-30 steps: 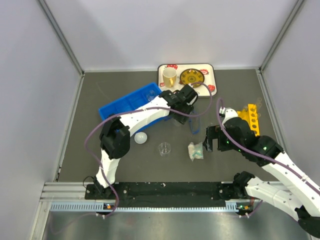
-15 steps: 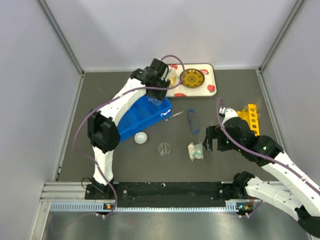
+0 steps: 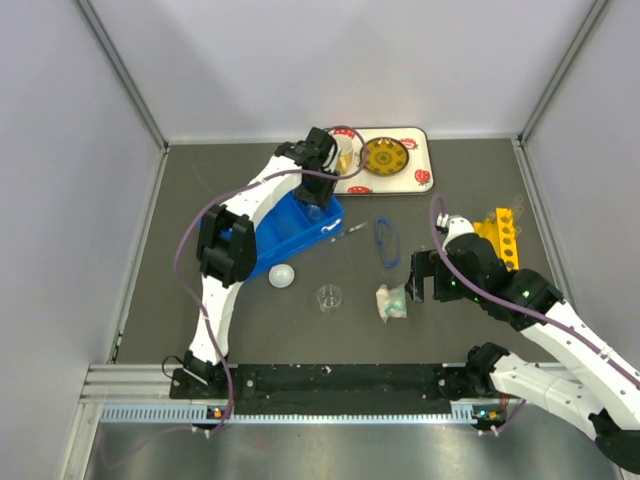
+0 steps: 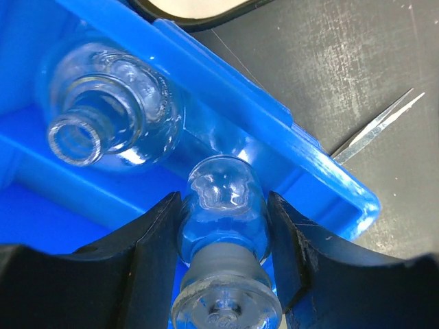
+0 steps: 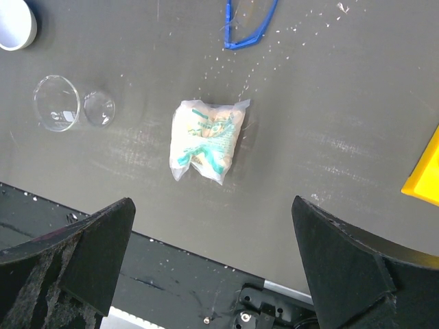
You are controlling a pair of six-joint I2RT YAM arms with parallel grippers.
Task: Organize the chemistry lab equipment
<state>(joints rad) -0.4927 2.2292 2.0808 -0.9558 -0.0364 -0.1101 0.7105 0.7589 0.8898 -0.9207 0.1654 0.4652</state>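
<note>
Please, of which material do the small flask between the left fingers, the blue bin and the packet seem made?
Flask: probably glass, clear and glossy, thick walls with bright highlights.
Blue bin: plastic, smooth and shiny, moulded rim.
Packet: seemingly thin plastic film, crinkled, white and teal showing.

The bin (image 4: 226,96) is bright blue, the flask (image 4: 223,199) clear. The packet (image 5: 204,139) is white with teal print, the goggles (image 3: 386,243) blue-rimmed.
</note>
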